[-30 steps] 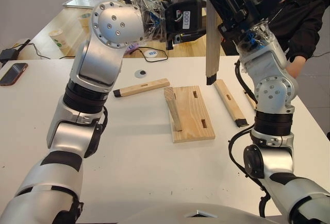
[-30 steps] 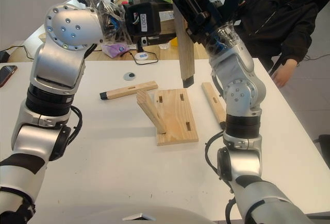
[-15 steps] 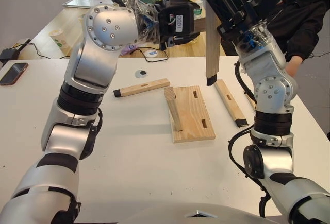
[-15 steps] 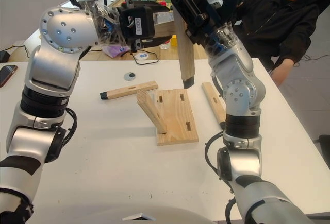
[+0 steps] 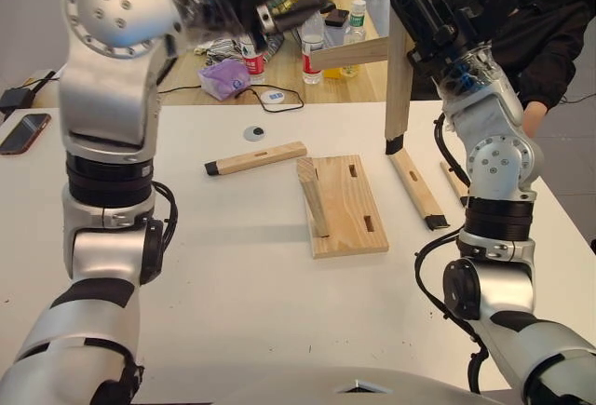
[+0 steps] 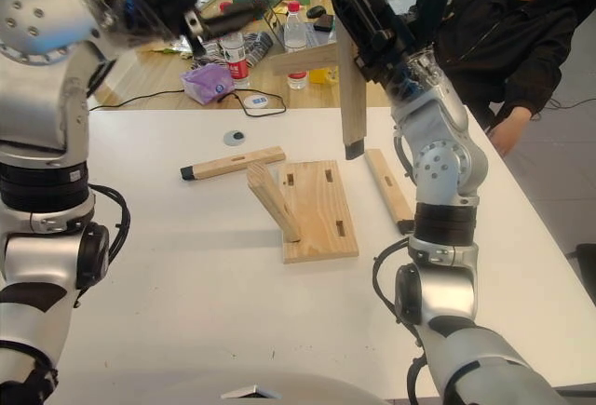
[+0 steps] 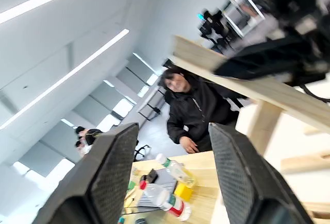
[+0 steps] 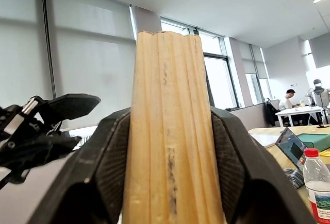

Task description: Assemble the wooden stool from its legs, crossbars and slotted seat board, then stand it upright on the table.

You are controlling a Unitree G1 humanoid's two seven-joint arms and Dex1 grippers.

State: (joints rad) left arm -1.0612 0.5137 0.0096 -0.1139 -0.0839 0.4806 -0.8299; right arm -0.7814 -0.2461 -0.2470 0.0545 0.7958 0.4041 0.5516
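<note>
Above white table's (image 5: 233, 265) far right, clamping pale wooden leg-and-crossbar (image 5: 399, 79) in right gripper (image 8: 172, 121); holding left gripper (image 7: 172, 131) spread, empty. Showing one tilted leg (image 5: 313, 196) slotted in pale seat board (image 5: 349, 214), two loose legs (image 5: 256, 157) lying unfitted.

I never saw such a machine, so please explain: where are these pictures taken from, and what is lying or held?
It is a humanoid robot with two arms, each ending in a two-finger gripper. Two pictures come from cameras in its head, two from its wrists. On the table lie a seat board with a tilted leg stuck in it, and two loose legs. The right gripper is shut on an upright leg with a crossbar sticking out sideways. The left gripper is raised, open, empty.
</note>
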